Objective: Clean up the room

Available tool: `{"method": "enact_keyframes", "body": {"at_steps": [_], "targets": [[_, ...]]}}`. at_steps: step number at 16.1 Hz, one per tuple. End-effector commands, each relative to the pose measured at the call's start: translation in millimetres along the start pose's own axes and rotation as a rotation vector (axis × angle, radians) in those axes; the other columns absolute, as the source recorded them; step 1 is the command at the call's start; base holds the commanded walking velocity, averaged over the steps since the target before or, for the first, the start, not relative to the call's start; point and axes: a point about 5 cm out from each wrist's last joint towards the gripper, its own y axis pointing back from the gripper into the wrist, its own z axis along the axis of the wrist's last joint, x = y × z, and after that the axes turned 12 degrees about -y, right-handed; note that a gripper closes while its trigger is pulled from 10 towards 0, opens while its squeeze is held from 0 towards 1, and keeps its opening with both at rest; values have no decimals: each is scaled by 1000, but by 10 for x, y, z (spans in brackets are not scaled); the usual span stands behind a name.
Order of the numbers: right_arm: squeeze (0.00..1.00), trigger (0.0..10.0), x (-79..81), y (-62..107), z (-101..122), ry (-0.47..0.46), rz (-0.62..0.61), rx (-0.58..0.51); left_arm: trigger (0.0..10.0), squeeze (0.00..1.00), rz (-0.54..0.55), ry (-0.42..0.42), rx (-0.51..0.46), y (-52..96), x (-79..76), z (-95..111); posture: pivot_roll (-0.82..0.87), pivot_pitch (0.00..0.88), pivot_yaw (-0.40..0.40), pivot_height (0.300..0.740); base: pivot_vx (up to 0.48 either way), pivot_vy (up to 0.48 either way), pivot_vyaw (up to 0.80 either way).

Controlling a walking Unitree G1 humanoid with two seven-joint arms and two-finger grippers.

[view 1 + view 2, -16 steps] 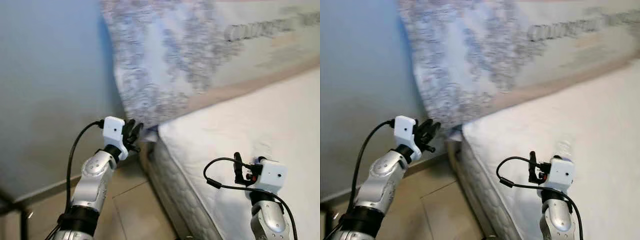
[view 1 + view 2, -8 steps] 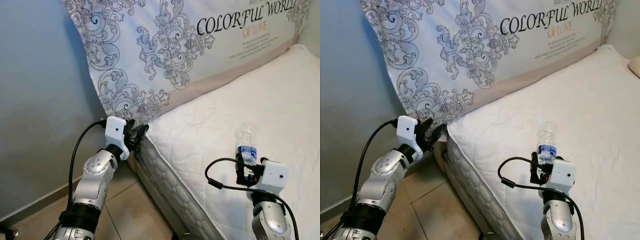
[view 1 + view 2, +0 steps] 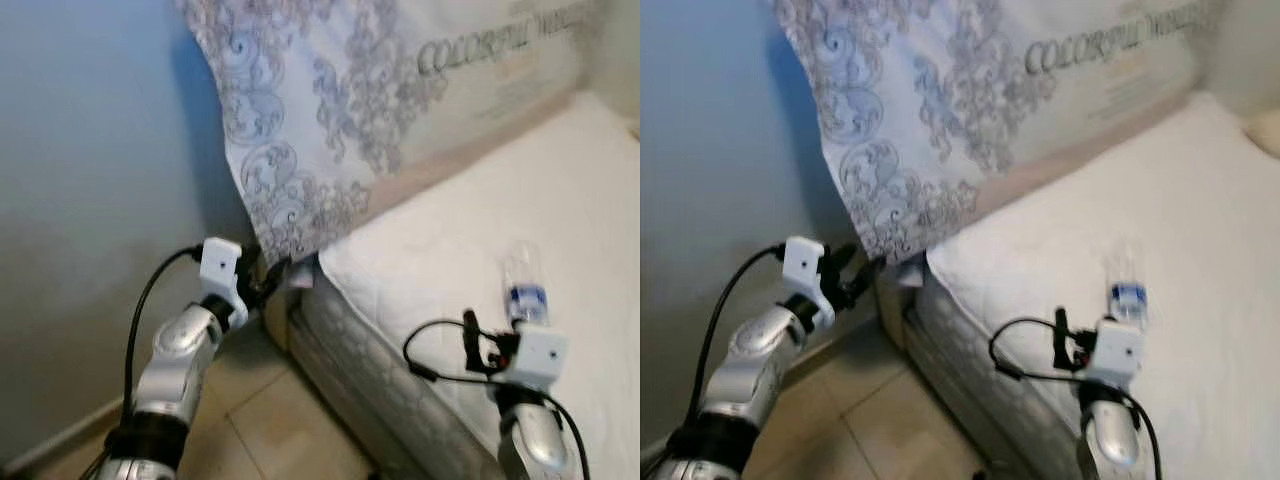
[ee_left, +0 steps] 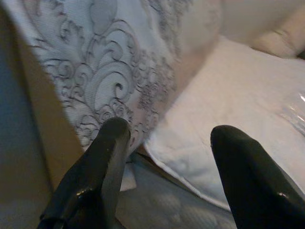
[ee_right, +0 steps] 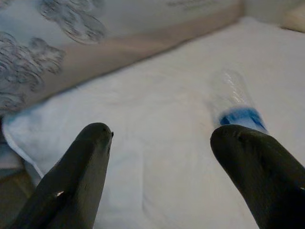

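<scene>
Head views blurred, so detail is limited. Far left: blue-grey wall (image 3: 90,150), tiled floor (image 3: 270,430) below it. Left gripper (image 3: 272,277) raised beside the near corner of the bed, close under the lower corner of the patterned pillow (image 3: 340,110) that leans upright along the head of the mattress (image 3: 560,230); its wrist view shows both fingers spread apart with nothing between them, pointing at the pillow's edge and the mattress corner. Moving right: white quilted mattress, mostly bare. A clear bottle (image 3: 524,285) with a blue label lies on it, on its side, just beyond the right gripper (image 5: 162,157). Right gripper is raised over the mattress edge, fingers wide apart and empty; in its wrist view the bottle sits ahead, nearer one finger (image 5: 259,162), not between the two. Judgement: tidying is at an early stage. The bottle is the visible stray item, not yet grasped; pickup and disposal both remain.
</scene>
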Motion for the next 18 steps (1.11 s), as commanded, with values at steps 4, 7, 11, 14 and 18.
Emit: {"method": "enact_keyframes", "body": {"at_steps": [4, 7, 11, 14, 18], "targets": [[0, 10000, -120, 81, -18, 27, -36, 7, 10000, 0, -139, -92, 39, -57, -241, -56, 9, 0, -2, 736, 0, 120, -577], [0, 10000, -132, 101, -14, 29, -58, -7, 10000, 0, -104, -108, 20, -119, -223, -11, -7, 0, 9, 736, 0, 0, -575], [0, 10000, -383, 151, 160, -2, -234, -154, 10000, 0, 69, 47, -42, -131, -92, 54, -13, 0, 10, 736, 0, 0, -580], [0, 10000, -344, 113, 129, 2, -186, -112, 10000, 0, 97, 59, -28, -130, -108, 63, -5, 0, 0, 736, 0, 0, -592], [0, 10000, -147, 50, 80, 62, -71, -73, 10000, 0, 17, 25, -61, -176, -143, 131, -4, 0, -5, 728, 0, -358, -419]]}}
